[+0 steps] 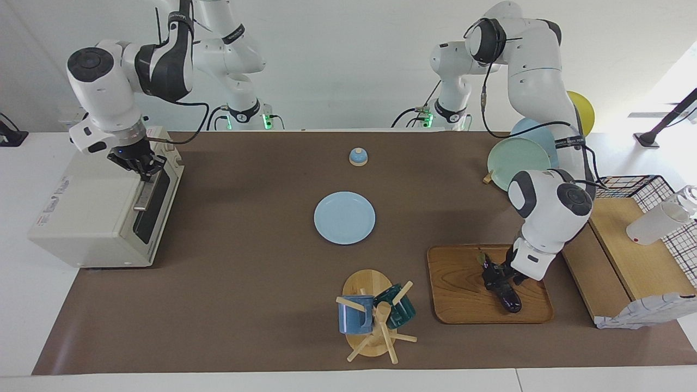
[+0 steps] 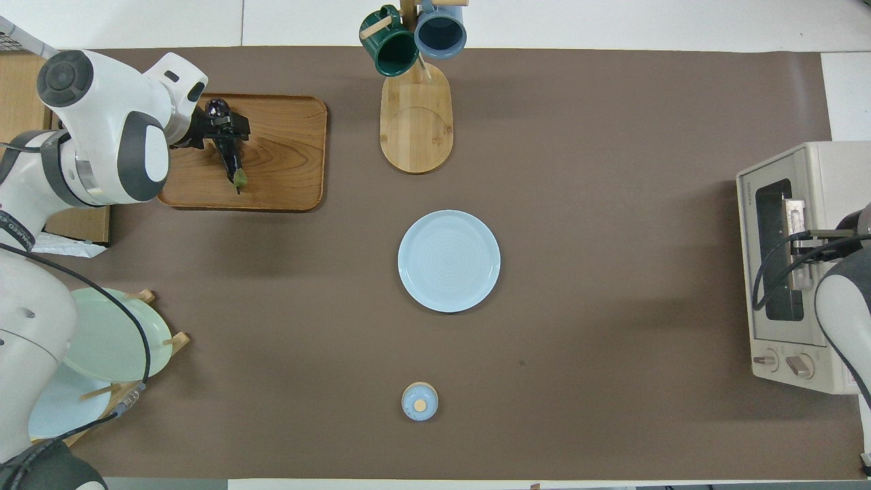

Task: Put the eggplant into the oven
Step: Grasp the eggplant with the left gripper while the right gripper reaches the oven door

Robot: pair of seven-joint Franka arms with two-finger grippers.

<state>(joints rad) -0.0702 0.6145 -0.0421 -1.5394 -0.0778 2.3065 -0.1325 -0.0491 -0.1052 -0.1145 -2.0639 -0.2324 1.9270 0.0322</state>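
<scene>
overhead view: left pincer (image 2: 226,131) straddles eggplant (image 2: 231,158) on tray (image 2: 286,170).

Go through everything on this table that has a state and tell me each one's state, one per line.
Oven: door shut.
Eggplant: lying on the wooden tray.
Left gripper: down around the eggplant.
Right gripper: shut, at the oven's door handle.
Two mugs: hanging on the mug tree.
Blue plate: flat, empty.
Green plate: upright in its rack.

Left pincer (image 1: 496,275) low, fingers spread; right pincer (image 1: 142,165) closed, pointing down.
</scene>
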